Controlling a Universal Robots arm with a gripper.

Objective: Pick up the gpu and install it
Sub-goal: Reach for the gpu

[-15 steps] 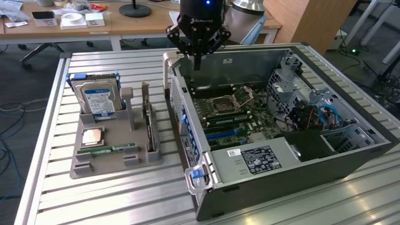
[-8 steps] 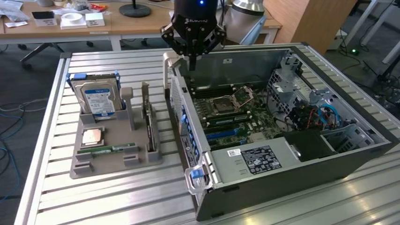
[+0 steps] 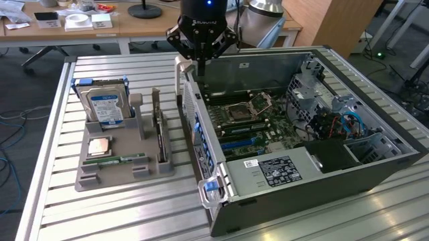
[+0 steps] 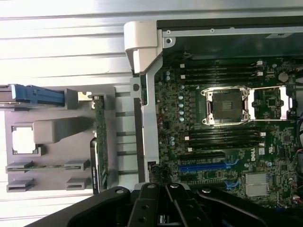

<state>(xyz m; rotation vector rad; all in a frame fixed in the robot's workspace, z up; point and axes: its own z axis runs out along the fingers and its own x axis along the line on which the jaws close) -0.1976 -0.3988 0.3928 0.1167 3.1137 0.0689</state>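
We see the gripper (image 3: pixel 199 69) hanging above the rear corner of the case (image 3: pixel 302 196), fingers pressed together on nothing.

Nearest us in the exterior view, the open case lies on the slatted table (image 3: pixel 100 216) with its motherboard (image 3: pixel 258 125) bare. On that view's left, just beside the case, a grey holder (image 3: pixel 87 183) carries a memory stick (image 3: pixel 117 159), a chip (image 3: pixel 99 145) and, behind them, an upright hard drive (image 3: pixel 104 106). The gpu (image 3: pixel 158 128) stands edge-on in the holder's slot closest to the case, untouched. Between the gpu and the motherboard rises the case wall (image 3: pixel 194 115) with a pale latch (image 3: pixel 179 75) at its far end. Just past that latch the arm points straight down, its gripper above the wall and apart from the gpu. Beyond it we make out a desk (image 3: pixel 120 27).
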